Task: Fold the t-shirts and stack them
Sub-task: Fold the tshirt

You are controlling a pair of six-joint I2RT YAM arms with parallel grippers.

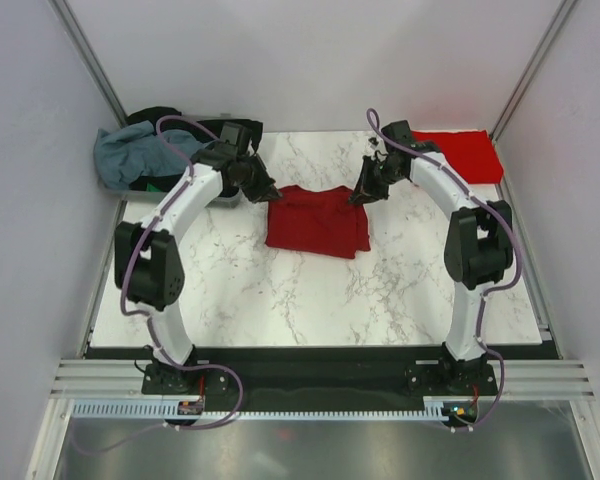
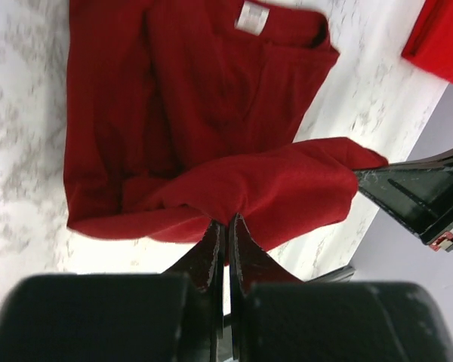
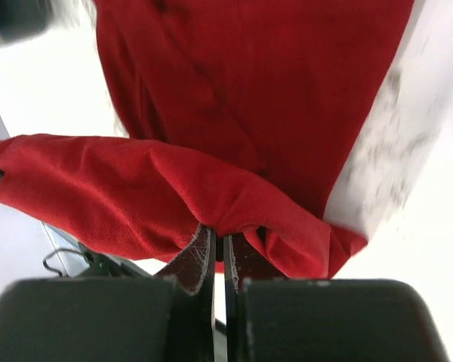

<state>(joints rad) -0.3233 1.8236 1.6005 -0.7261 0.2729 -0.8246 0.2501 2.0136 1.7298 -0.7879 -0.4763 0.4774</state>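
2 pinches: your left gripper (image 2: 226,224) and right gripper (image 3: 219,235) each clamp the near edge of the maroon t-shirt (image 1: 315,228), mid-fold. Next, draw it evenly toward the far edge, then release.

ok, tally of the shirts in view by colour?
dark red t-shirt: 1
bright red t-shirt: 1
grey-blue t-shirt: 1
black t-shirt: 1
green t-shirt: 1 (only a sliver shows)
Total: 5. The last three are bunched together at the back left, so they are counted by the colours that show.
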